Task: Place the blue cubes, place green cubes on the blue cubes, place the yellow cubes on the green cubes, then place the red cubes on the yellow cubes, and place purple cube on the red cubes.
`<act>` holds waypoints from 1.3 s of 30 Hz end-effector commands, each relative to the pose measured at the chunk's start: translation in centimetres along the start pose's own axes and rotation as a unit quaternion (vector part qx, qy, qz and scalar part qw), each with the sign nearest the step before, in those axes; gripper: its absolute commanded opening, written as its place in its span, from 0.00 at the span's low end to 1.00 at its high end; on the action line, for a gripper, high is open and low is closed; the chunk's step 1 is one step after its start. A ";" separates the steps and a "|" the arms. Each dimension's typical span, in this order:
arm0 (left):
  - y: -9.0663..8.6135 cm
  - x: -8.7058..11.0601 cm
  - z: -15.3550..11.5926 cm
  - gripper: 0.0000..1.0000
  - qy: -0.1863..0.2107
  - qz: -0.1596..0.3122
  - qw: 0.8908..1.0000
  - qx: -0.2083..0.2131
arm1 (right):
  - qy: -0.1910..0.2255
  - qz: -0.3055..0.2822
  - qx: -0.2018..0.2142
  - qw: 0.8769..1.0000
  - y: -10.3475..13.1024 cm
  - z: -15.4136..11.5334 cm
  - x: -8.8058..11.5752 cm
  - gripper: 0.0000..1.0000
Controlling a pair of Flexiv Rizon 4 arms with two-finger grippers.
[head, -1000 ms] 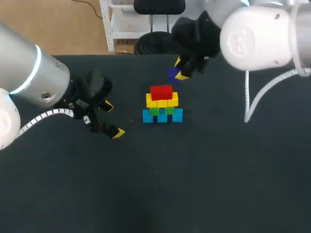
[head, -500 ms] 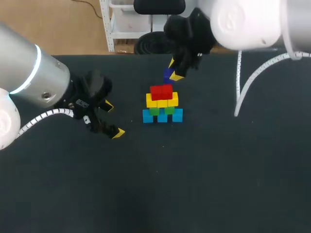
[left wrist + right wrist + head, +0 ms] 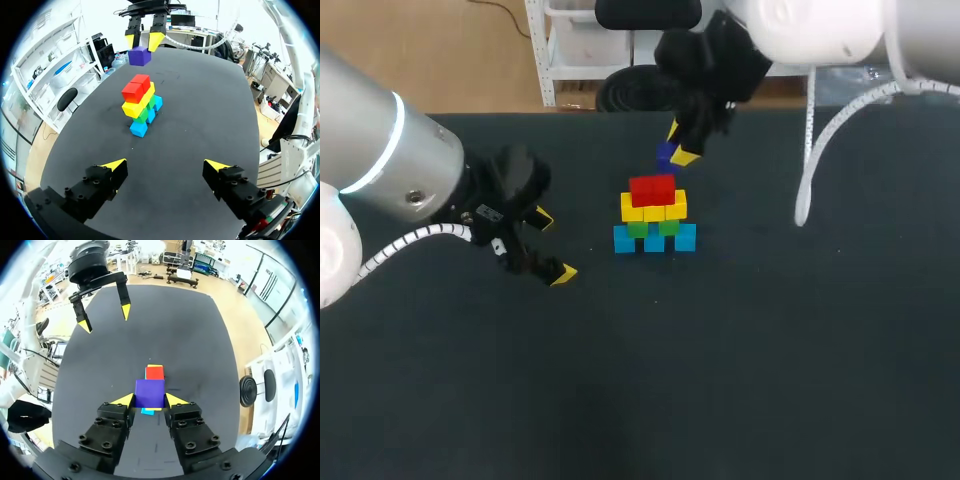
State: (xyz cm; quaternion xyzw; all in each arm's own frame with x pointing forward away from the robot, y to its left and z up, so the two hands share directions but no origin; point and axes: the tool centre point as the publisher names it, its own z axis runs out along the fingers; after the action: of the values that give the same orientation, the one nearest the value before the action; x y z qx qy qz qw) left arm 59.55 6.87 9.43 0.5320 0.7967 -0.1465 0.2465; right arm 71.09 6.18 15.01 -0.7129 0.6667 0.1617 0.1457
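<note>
One purple cube (image 3: 665, 153) over the stack (image 3: 137, 100).
Right claw (image 3: 678, 145) grips it above two red cubes (image 3: 652, 189), three yellow cubes (image 3: 654, 211), two green cubes (image 3: 668, 227), three blue cubes (image 3: 685, 238); left claw (image 3: 553, 245) gapes, well apart.

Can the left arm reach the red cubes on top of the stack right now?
Probably yes: the open left pincer faces the red cubes across bare table, though the right pincer, holding the purple cube, crowds the top.

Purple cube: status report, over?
Right gripper shut on purple cube, raised near the red cubes, not yet placed. Left gripper open, off to the side. Nothing blocking the stack.
</note>
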 end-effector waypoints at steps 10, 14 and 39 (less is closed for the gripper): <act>0.0 0.0 0.0 1.00 0.001 -0.001 1.000 -0.001 | 0.012 -0.011 -0.021 1.000 -0.7 1.0 -0.4 0.00; 0.0 0.0 0.0 1.00 0.001 -0.001 1.000 -0.001 | 0.017 -0.009 -0.021 1.000 -0.6 1.4 -0.4 0.00; 0.0 0.0 0.0 1.00 0.001 -0.001 1.000 -0.001 | 0.021 0.000 -0.019 1.000 0.2 2.8 0.1 0.00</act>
State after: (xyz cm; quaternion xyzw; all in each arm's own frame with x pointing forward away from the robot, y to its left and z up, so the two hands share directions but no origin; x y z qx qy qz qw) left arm 59.55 6.87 9.43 0.5320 0.7967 -0.1465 0.2465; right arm 70.92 7.26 12.60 -0.7188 0.6664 0.1604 0.1165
